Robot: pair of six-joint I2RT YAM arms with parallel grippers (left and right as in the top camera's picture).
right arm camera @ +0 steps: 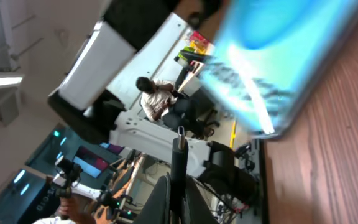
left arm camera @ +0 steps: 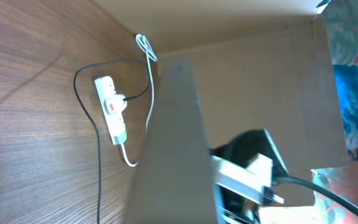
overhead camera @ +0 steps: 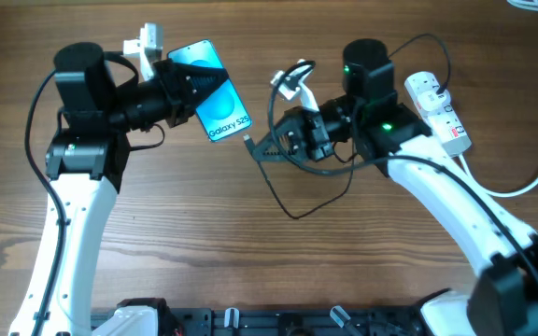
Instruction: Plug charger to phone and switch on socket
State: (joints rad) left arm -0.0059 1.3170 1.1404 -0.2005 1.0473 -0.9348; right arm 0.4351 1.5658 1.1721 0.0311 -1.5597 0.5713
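1. The left gripper (overhead camera: 190, 86) is clamped on the left side of the phone (overhead camera: 216, 93). The phone is a slim rectangular slab with a glossy teal-blue screen, a darker blue oval and dark "Galaxy S25" lettering. It sits diagonally in the overhead view, screen up, with its lower short edge pointing toward the other arm.
2. The right gripper (overhead camera: 261, 145) is pinching the charger (right arm camera: 179, 165), a long thin black cable, just behind its small connector tip (right arm camera: 179, 134). In the right wrist view the tip sticks straight out between the two dark fingers (right arm camera: 160, 198). It's aimed at the phone's pale rounded edge, which is pretty blurry there, and it's close but not touching.
3. The rest of the cable droops in a loose loop over the brown wood-grain table (overhead camera: 250, 271). It then runs back to a blocky white plug adapter (overhead camera: 422, 87).
4. That adapter is plugged into the socket (overhead camera: 440, 114), an elongated smooth white plastic power strip with small red switches (left arm camera: 110, 107). It lies flat at the far right, well apart from the phone. A thick white lead (overhead camera: 512, 193) curves off it.
5. In the left wrist view a big blurry grey-beige shape fills the middle, and I can't tell what it is.
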